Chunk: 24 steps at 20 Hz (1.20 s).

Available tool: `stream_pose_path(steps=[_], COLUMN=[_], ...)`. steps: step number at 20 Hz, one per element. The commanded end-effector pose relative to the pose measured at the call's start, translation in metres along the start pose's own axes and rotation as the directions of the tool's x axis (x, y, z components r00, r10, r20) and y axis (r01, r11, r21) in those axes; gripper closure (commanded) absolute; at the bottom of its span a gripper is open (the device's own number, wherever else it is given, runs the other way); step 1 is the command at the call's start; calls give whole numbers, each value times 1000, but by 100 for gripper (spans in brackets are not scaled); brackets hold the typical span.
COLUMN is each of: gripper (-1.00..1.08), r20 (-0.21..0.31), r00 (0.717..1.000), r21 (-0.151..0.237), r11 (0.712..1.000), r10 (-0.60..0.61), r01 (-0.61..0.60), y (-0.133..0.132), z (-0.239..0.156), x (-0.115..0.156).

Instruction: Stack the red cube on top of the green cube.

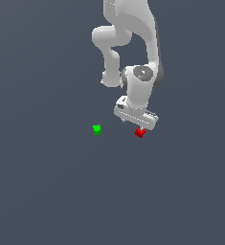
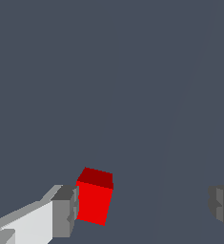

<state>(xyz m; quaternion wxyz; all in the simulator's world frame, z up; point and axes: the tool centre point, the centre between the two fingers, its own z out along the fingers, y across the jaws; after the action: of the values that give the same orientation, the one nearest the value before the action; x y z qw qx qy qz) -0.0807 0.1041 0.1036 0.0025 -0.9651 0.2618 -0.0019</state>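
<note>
I'm hovering my gripper (image 2: 142, 207) spread wide around the red cube (image 2: 94, 196), neither pad touching it, lining up a pinch; the green cube (image 1: 97, 129) is sitting well apart.

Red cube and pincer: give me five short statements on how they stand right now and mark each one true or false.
1. The red cube lies between the open fingers of the pincer. True.
2. The red cube sits on top of the green cube. False: the two lie apart on the floor.
3. In the wrist view, the red cube is next to one finger, far from the other. True.
4. The pincer is shut on the green cube. False: it is open, around the red cube.
5. The green cube lies toward the exterior view's left of the red cube. True.
</note>
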Motion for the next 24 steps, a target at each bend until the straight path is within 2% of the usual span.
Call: stream_pose_path(steps=[1, 13, 24], gripper=[-92, -92, -92], r20=[0, 1, 1], r00=[999, 980, 972], r21=[-1, -6, -6], r11=[999, 980, 972], r10=[45, 201, 233], r01=[-45, -201, -233], y=[-7, -36, -43], z=[6, 29, 34], x=[-9, -37, -41])
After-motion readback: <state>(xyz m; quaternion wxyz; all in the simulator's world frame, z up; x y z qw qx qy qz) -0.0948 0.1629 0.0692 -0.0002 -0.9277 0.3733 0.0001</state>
